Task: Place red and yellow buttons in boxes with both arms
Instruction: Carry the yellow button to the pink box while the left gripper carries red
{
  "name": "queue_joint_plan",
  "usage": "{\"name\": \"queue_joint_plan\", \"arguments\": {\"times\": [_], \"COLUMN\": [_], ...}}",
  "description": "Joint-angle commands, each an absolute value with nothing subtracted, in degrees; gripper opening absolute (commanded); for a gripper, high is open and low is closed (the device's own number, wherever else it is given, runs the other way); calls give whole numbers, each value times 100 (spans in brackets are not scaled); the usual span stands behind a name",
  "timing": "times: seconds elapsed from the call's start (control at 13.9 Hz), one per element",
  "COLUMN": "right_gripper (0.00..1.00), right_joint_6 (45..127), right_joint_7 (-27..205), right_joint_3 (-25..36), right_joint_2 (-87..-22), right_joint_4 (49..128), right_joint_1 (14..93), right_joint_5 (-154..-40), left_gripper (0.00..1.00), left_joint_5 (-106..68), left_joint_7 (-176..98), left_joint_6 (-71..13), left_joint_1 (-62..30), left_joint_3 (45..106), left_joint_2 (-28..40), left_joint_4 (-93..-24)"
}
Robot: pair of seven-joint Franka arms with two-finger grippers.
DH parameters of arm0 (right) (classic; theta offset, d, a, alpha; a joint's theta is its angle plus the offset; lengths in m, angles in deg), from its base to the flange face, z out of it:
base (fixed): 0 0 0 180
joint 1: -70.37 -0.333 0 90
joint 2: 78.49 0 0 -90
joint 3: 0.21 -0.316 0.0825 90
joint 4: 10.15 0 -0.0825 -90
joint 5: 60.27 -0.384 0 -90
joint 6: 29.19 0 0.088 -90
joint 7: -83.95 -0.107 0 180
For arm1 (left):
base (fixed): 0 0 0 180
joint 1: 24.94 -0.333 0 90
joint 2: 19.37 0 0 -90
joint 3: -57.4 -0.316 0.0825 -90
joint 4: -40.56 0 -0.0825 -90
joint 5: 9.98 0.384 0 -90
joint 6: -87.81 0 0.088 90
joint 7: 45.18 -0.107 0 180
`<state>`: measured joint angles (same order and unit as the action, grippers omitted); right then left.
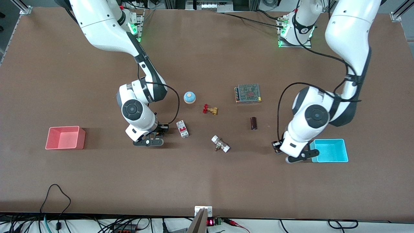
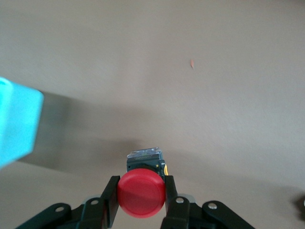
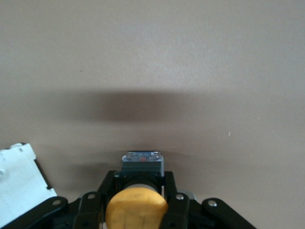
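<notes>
I've the left gripper [image 2: 141,194] clamped on the red button [image 2: 141,192] and the right gripper [image 3: 137,202] on the yellow button [image 3: 137,208]; next I'd carry each to a box, cyan [image 1: 332,150] lower right, pink [image 1: 64,138] lower left.

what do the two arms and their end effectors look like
Both are glossy white jointed arms with rounded shells, dark grey-black joint bands and round dark caps on the wrist joints. A loose black cable loops beside each forearm. Each base glows green. The left end effector and right end effector are black, two-fingered, with silver screws.
</notes>
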<state>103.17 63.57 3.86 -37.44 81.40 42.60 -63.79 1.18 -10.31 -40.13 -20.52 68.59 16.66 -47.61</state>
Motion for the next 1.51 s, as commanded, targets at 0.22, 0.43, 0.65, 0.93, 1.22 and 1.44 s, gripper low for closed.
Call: {"name": "queue_joint_plan", "arguments": {"times": [0.22, 0.43, 0.65, 0.93, 1.22, 1.44], "right_gripper": [35, 34, 35, 34, 34, 31], "right_joint_6": [10185, 9642, 8957, 8244, 8348, 8663], "right_joint_7": [6373, 6409, 6531, 8100, 9535, 10133], "right_joint_3": [410, 708, 1356, 2403, 2423, 2405], "right_joint_2": [-3806, -4375, -4895, -5080, -4984, -4765], "right_joint_4": [7994, 7968, 7968, 7977, 7994, 8003], "right_joint_1": [4277, 4444, 4620, 4847, 5813, 6123], "right_joint_5": [-6405, -6318, -6309, -6414, -6423, -6432], "left_gripper": [23, 23, 23, 23, 23, 24], "left_joint_5": [242, 233, 224, 189, 180, 180], "left_joint_7": [-2643, -3479, -4156, -4772, -4808, -4817], "left_joint_6": [-3762, -3761, -3761, -3832, -3954, -3972], "left_joint_1": [-2774, -3108, -3433, -3768, -3804, -3839], "left_joint_3": [6891, 6891, 6900, 6900, 6891, 6891], "left_joint_2": [1307, 1306, 1324, 1481, 1771, 1947], "left_joint_4": [-4821, -4821, -4821, -4856, -4900, -4926]}}
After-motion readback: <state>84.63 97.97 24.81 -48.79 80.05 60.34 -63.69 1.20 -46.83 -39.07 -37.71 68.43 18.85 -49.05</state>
